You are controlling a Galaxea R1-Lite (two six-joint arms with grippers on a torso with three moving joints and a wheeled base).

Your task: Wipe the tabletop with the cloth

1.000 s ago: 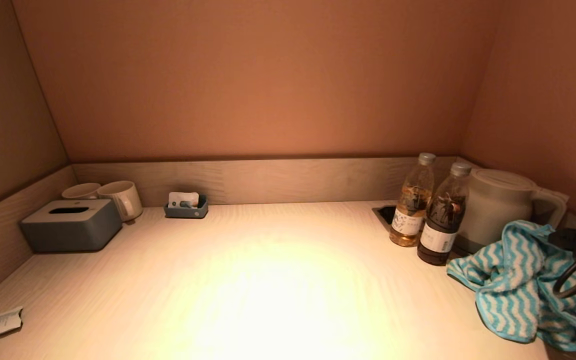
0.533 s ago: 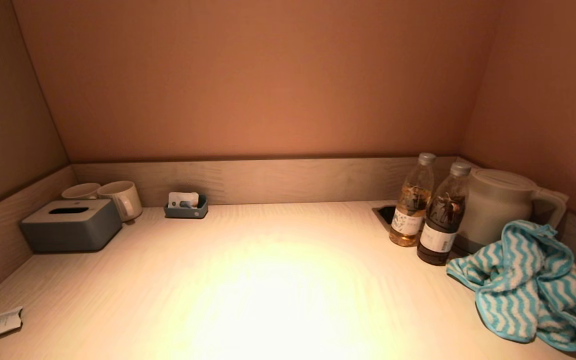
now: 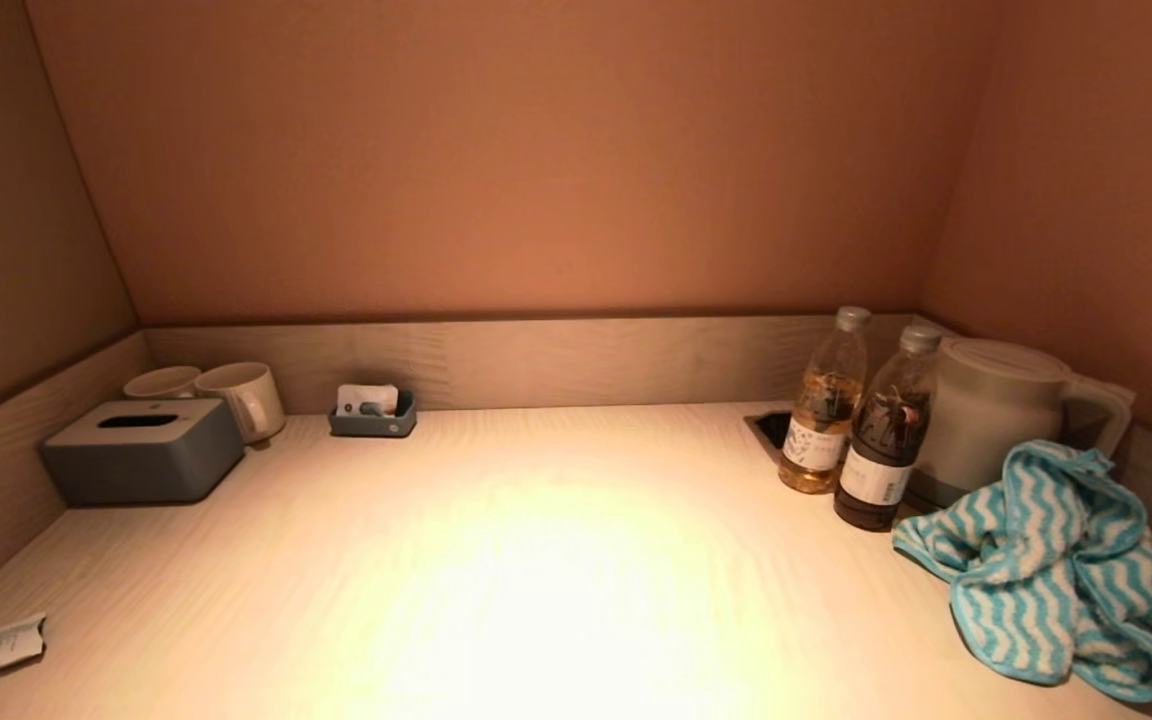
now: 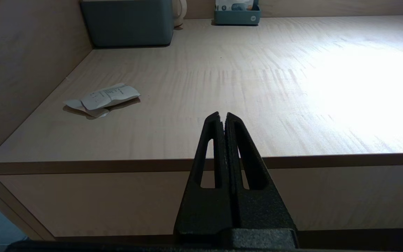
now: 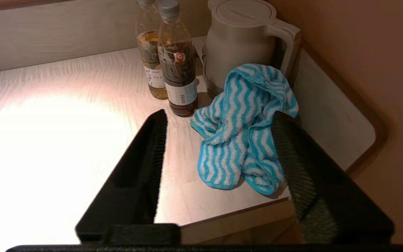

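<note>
- We see the cloth (image 3: 1046,570) lying bunched at the right end of the surface (image 3: 536,560), against the kettle (image 3: 996,415) and just beside the dark bottle (image 3: 884,440).
- Our right claw (image 5: 219,140) hangs spread wide off the surface's front edge, apart from the cloth.
- Our left claw (image 4: 222,119) sits pinched closed, empty, at the front edge near a crumpled paper (image 4: 103,99).
</note>
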